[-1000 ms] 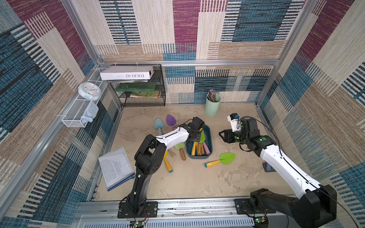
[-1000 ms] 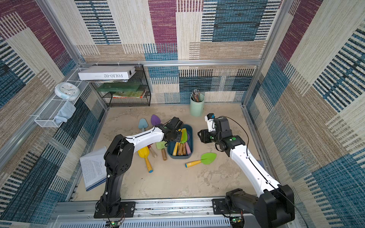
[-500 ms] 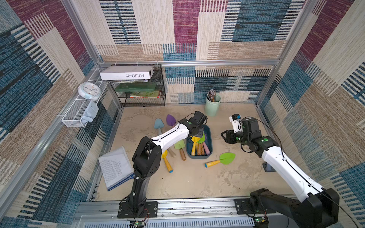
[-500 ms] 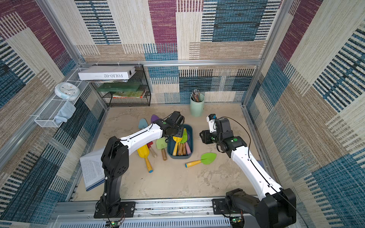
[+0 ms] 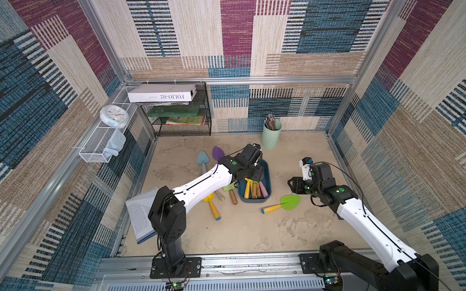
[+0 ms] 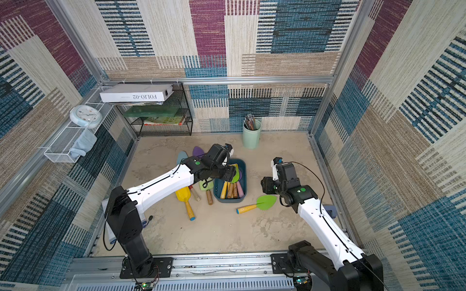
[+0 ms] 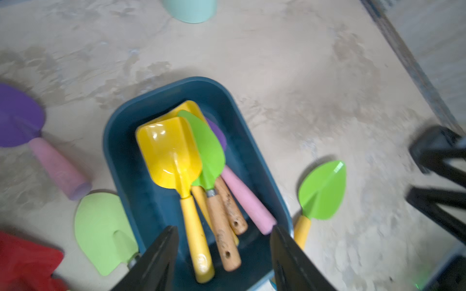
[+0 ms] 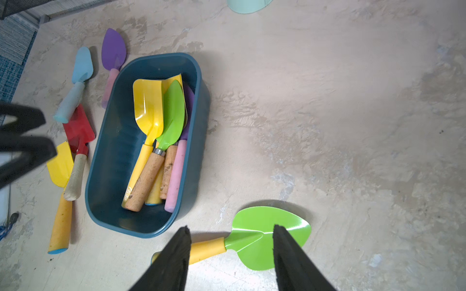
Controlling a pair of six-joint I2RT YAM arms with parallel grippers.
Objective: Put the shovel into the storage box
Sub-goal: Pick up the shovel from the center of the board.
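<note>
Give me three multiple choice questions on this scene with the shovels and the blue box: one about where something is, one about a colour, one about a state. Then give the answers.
1. Relative to the storage box, where does the bright green shovel lie?
A. inside it
B. flat on the tabletop beside it
C. propped upright against it

2. What colour is the handle of the purple shovel lying outside the box?
A. pink
B. yellow
C. bare wood

3. On the left gripper, how do the jaws stand?
A. shut on a yellow shovel
B. open, with nothing between them
C. shut on the box's rim

Answers:
1 B: both top views show it flat on the tabletop, apart from the box's wall.
2 A: the right wrist view shows a pink handle below the purple blade.
3 B: the left wrist view shows the jaws apart above the box, gripping nothing.
</note>
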